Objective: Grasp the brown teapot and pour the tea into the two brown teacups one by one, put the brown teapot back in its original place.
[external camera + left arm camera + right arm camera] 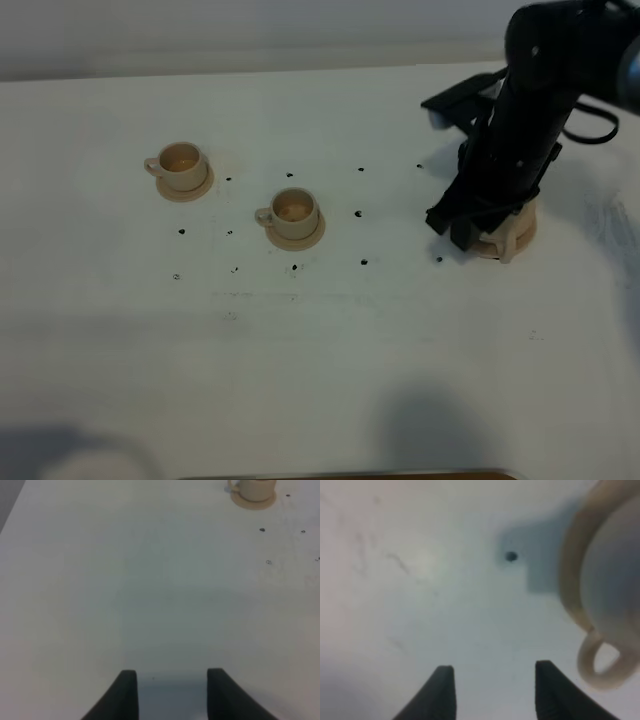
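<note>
Two grippers hang spread and empty: the left gripper [171,692] over the table [150,580], the right gripper [495,690] just beside the brown teapot [519,228] at the right. The left teacup [181,166] and the middle teacup [294,215] sit left of it.

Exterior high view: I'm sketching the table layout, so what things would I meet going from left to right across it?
First teacup → second teacup → brown teapot, mostly hidden under the right arm.
</note>
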You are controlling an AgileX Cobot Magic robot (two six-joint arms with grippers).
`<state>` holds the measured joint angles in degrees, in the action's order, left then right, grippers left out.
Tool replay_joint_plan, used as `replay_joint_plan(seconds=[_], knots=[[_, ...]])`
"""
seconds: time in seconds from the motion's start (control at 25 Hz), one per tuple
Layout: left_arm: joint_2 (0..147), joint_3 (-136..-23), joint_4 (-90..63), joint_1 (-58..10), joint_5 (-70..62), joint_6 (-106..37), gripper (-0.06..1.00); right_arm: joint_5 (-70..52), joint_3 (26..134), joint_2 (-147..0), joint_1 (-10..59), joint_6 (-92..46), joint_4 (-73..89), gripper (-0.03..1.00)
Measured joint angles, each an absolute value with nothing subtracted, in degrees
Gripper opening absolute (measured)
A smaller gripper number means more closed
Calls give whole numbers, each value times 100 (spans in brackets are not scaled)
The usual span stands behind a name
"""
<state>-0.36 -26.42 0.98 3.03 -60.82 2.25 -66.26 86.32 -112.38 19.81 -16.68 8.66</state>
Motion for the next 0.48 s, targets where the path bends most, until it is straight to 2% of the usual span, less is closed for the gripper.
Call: replay_joint_plan(seconds=[0.48], knots=[[-36,-2642,98,303,-6082,230,31,-6452,8645,-11089,1207,-296,674,38]])
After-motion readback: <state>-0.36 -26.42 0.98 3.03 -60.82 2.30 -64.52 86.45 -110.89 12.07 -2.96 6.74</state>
